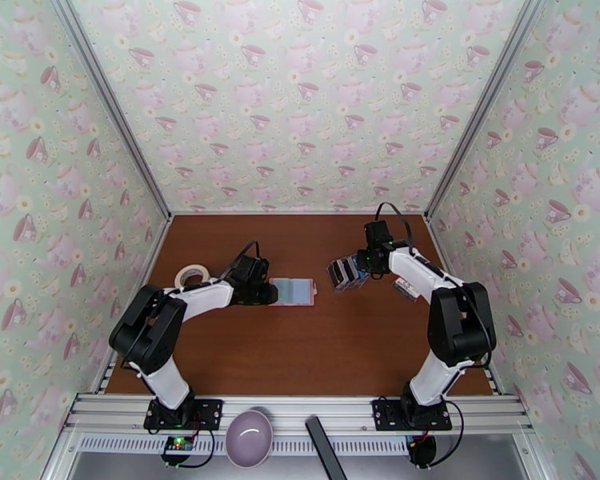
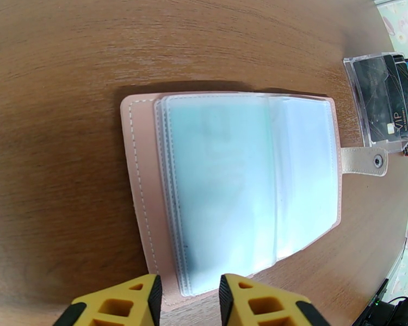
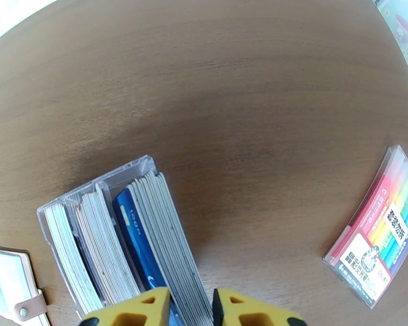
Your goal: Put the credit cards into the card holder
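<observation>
Left fingers [image 2: 122, 305] parted at card holder [image 2: 231, 186] edge; right fingers [image 3: 133, 311] astride credit cards [image 3: 155, 218], grip unclear.

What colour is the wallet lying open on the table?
The wallet is pink, with pale bluish clear pockets; the left wrist view shows it best.

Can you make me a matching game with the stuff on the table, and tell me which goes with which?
1 card holder
2 credit cards
3 marker pack
4 tape roll

A standing on edge in a clear box
B white ring
C lying open, pink cover
D rainbow colours

Pairs: 1-C, 2-A, 3-D, 4-B
</observation>
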